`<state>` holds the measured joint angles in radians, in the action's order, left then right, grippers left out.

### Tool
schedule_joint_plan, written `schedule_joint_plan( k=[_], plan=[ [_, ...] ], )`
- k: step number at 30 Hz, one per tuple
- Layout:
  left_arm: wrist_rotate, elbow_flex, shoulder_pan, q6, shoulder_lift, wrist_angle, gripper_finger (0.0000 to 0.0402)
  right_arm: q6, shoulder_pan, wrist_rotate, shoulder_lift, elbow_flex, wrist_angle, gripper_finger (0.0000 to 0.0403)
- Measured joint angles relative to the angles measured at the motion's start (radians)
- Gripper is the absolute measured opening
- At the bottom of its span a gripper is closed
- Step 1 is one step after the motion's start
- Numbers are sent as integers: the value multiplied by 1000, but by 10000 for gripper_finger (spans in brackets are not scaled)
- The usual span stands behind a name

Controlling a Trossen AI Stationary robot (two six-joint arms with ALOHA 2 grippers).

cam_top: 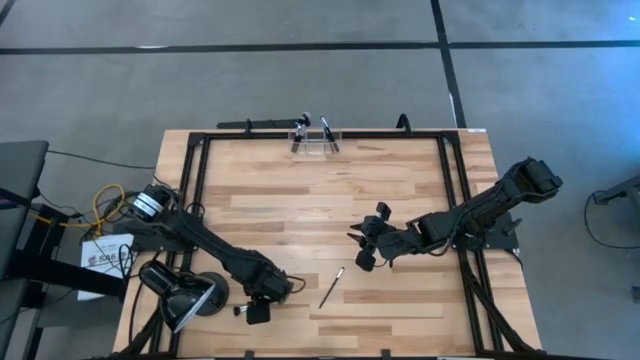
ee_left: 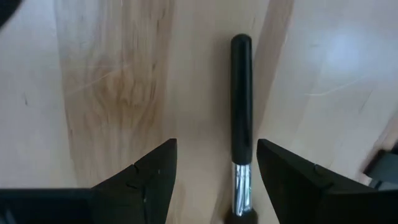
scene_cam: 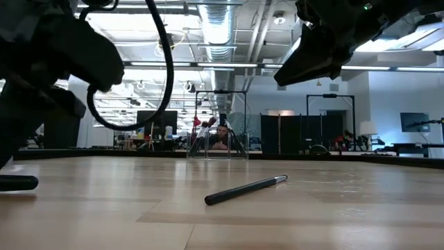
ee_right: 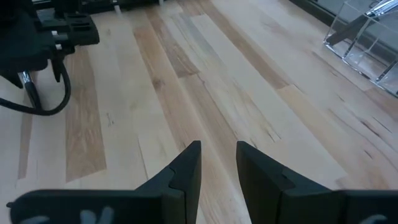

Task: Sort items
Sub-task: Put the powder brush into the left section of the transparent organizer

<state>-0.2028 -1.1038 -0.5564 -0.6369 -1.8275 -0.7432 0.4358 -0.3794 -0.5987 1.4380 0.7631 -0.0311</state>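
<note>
A slim brush with a black handle and a silver ferrule (ee_left: 241,118) lies flat on the wooden table between the fingers of my left gripper (ee_left: 216,180). The gripper is open, points down near the table's near left part (cam_top: 258,305), and its fingers stand on either side of the brush without touching it. A second dark brush (cam_top: 332,287) lies flat near the middle of the near edge; it also shows in the low view (scene_cam: 246,189). My right gripper (cam_top: 363,250) hovers above the table right of centre, empty, its fingers a little apart (ee_right: 217,165).
A clear organiser (cam_top: 315,141) holding a few brushes stands at the middle of the far edge. A black desk lamp with a round head (cam_top: 182,297) lies at the near left, close to my left arm. A black frame (cam_top: 452,190) runs around the table.
</note>
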Motion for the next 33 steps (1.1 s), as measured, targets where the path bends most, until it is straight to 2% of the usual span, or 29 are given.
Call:
schedule_joint_plan(
  k=[9, 18, 25, 29, 33],
  plan=[
    [2, 0, -33, -34, 5, 36, 218, 1, 0, 0, 0, 0, 0, 91],
    [161, 26, -76, -79, 5, 54, 218, 1, -1, 0, 0, 0, 0, 91],
    [176, 68, -77, -75, 10, 66, 216, 9, -6, -1, 0, 0, 0, 91],
    [207, 69, -78, -29, 10, 59, 191, 9, -7, 0, 0, 0, 5, 91],
    [240, 71, -71, 17, 8, 41, 128, 10, -7, 0, 0, 0, 10, 91]
  ],
)
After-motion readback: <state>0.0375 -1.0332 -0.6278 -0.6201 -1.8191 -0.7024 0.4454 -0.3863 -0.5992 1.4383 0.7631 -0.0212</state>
